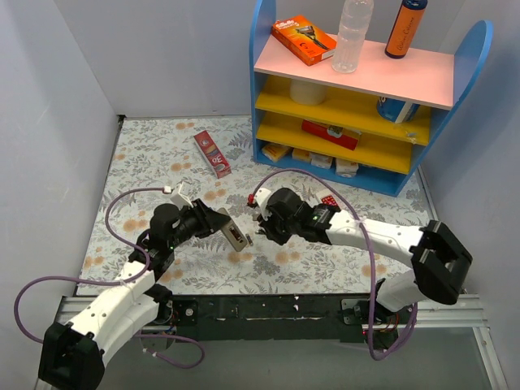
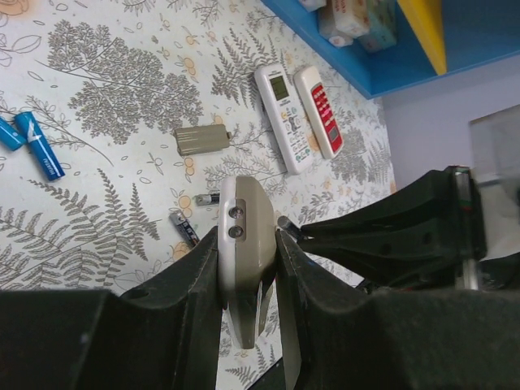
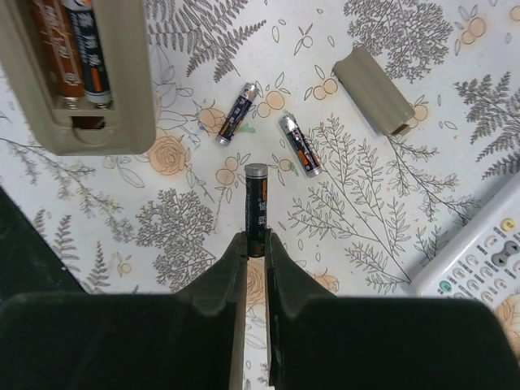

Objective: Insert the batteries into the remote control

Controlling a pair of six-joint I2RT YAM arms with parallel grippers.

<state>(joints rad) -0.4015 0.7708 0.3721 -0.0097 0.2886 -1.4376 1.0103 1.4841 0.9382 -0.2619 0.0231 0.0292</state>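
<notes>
We see a worktop [image 1: 154, 154] under a fern-and-flower cloth, with a blue shelf [image 1: 481, 49] with yellow boards at its far right.

The left jaws are closed on the front and back faces of the remote control [image 2: 242, 236], a beige one, and hold it clear of the worktop in the space between the arms. In the right wrist view its back faces us with the battery compartment open. There, two batteries [image 3: 77, 49] lie side by side inside it.

On the cloth near the shelf lies a white remote [image 2: 282, 118] with a pale green screen, and a red-faced remote [image 2: 318, 110] lies just beside it. A beige cover [image 3: 374, 101] lies flat on its own, apart from both.

The right jaws are almost closed and pinch one dark battery [image 3: 257, 195] by its near end. It sticks straight out beyond the tips, metal cap foremost. It is near the remote control's open end but apart from it.

Two loose batteries [image 3: 236, 112] lie on the cloth between the held one and the cover. At the left edge of the left wrist view we see two blue cylinders [image 2: 39, 146]. They may be batteries as well, but the view is too poor to say.
</notes>
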